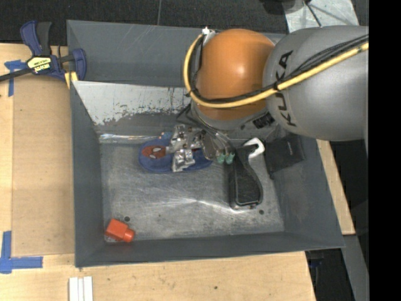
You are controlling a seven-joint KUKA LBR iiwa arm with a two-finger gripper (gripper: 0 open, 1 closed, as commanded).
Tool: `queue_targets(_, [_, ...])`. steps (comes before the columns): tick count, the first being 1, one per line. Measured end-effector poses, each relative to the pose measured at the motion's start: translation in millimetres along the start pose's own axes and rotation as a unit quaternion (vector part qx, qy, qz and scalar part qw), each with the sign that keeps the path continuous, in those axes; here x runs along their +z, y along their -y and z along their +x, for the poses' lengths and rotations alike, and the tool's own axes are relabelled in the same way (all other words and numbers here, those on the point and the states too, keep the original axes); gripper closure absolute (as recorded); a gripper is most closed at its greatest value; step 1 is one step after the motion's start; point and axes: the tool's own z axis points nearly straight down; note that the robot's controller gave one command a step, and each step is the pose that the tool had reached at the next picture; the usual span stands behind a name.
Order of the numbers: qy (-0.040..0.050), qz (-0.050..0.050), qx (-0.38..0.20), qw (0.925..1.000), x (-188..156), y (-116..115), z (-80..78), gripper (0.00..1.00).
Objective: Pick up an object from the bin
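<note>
Grey metal bin [156, 212], arm [313, 93] lettered KUKA, hand [183, 150] over blue thing [148, 163], its grip impossible to tell, orange block [119, 231] front-left

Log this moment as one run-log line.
gripper: over blue object, centre | black handle: right | orange block: front-left corner

Beyond the far rim of the grey bin [84, 168] lies a black matte surface [119, 2], crossed by thin cables [161, 5]. Past the bin's far right corner sits a pale sheet [329, 8]. Light glares off the bin's far inner wall.
</note>
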Motion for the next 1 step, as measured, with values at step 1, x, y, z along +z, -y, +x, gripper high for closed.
queue_targets(1, [-0.0034,0.0,0.011,0.9999,31.4,7.4,-46.2,1.0])
